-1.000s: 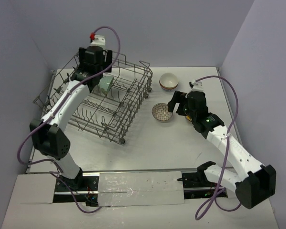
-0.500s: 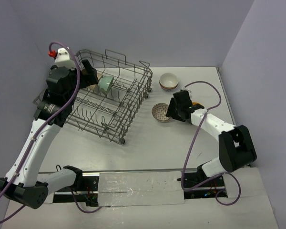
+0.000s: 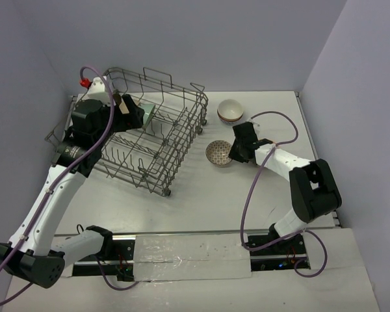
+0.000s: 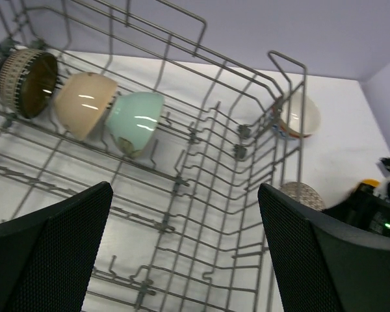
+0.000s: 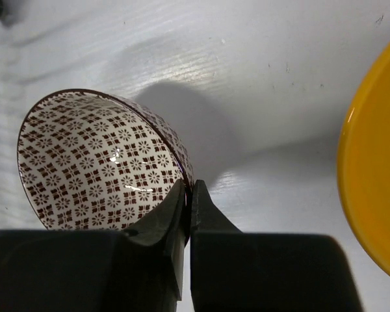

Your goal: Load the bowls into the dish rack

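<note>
Right between the tips of the right pincer [image 5: 188,190], squeezed tight on just the thin rim of the patterned bowl [image 5: 97,162], the hold looks skimpy enough to slip once lifted toward the rack [image 3: 157,133] off to its left.

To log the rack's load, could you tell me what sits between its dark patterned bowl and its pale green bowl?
A beige bowl, seen in the left wrist view.

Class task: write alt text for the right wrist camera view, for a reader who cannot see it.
The right arm's black fingers are closed on the rim of a small round brown-and-white patterned bowl on a white table. The curved edge of a yellow bowl shows at the right.
</note>
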### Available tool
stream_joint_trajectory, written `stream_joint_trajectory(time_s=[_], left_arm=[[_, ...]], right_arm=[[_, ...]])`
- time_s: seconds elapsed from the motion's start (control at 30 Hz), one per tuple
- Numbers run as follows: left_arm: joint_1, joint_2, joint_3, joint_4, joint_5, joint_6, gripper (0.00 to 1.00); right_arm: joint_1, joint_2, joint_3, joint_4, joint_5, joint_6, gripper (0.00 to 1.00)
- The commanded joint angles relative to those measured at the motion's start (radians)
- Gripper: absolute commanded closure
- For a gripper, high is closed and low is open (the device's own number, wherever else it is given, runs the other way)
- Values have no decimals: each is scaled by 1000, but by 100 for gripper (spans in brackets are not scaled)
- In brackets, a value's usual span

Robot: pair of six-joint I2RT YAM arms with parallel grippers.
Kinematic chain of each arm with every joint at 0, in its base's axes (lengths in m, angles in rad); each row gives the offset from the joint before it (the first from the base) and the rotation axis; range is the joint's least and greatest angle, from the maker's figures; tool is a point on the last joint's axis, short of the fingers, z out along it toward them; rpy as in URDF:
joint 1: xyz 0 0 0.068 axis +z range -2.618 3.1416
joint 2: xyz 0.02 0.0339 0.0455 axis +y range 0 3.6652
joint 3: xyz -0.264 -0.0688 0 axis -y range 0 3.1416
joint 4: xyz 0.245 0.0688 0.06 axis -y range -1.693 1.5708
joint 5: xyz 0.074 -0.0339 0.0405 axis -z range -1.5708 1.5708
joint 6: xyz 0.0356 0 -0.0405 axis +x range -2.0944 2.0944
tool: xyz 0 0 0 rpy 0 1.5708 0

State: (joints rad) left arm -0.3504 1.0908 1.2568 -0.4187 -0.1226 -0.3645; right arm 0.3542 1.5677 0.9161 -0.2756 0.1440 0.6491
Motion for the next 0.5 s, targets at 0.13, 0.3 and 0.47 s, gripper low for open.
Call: stream_joint_trajectory(time_s=[0.13, 0.3, 0.47], left_arm=[[-76, 10, 32, 40, 140, -102, 1], [-255, 63, 94, 55, 69, -122, 1], [-413, 184, 153, 90, 29, -136, 1]], right_arm=[[-4, -129, -19, 38, 84, 4, 100], [6, -336, -48, 38, 115, -28, 100], [48, -541, -60, 61, 178, -72, 100]])
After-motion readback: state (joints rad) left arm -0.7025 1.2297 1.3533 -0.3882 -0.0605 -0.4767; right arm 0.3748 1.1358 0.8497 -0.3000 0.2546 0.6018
